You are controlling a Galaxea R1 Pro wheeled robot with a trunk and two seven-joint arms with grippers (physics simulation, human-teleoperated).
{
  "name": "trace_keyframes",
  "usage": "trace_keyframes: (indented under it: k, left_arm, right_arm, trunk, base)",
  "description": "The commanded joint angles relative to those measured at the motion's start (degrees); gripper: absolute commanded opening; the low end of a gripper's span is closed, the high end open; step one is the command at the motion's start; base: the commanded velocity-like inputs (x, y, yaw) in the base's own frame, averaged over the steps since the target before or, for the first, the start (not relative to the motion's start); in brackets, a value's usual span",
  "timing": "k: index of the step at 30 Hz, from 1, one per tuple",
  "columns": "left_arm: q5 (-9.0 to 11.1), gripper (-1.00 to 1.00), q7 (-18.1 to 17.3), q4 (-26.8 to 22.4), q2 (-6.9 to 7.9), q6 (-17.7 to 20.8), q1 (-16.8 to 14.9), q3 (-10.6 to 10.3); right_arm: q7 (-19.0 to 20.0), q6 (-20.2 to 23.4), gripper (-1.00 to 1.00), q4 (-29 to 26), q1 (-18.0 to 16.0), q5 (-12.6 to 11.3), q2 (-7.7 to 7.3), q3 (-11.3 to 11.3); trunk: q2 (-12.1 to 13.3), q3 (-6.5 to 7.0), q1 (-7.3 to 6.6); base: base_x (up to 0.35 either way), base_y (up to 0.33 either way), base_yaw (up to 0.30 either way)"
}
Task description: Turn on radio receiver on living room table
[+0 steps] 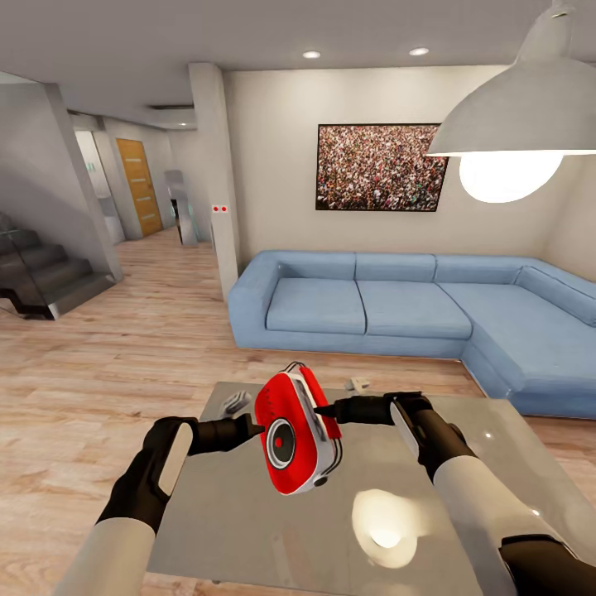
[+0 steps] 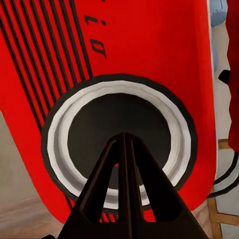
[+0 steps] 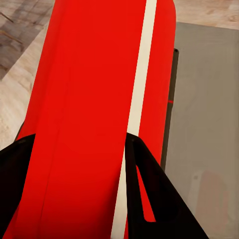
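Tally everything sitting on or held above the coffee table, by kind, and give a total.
Radio receiver, red, held above the table by the right gripper: 1
Small grey items lying on the tabletop, too small to identify: 2
Total: 3

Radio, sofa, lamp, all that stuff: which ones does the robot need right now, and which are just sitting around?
Needed:
radio, held up above the table
table
left gripper, tips shut at the dial
right gripper, gripping the radio's side

Just around:
sofa
lamp
picture
stairs
small grey object on the table
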Motion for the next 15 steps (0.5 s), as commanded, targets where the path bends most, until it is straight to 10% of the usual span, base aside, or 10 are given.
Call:
trace_keyframes:
  k: [1, 15]
  left_arm:
    - [-0.03, -1.00, 0.00, 0.03, 0.00, -0.01, 0.00, 0.00]
    - [-0.17, -1.00, 0.25, 0.27, 0.11, 0.01, 0.00, 0.00]
  right_arm:
    - [0.04, 0.15, -1.00, -0.04, -0.01, -0.49, 0.04, -0.03]
    - [0.07, 0.15, -1.00, -0.13, -0.01, -0.31, 0.44, 0.07]
  trunk:
    - [-0.01, 0.01, 0.00]
    - [-0.01, 0.01, 0.00]
  base:
    - [0.000, 0.000, 0.000]
    - [0.000, 0.000, 0.000]
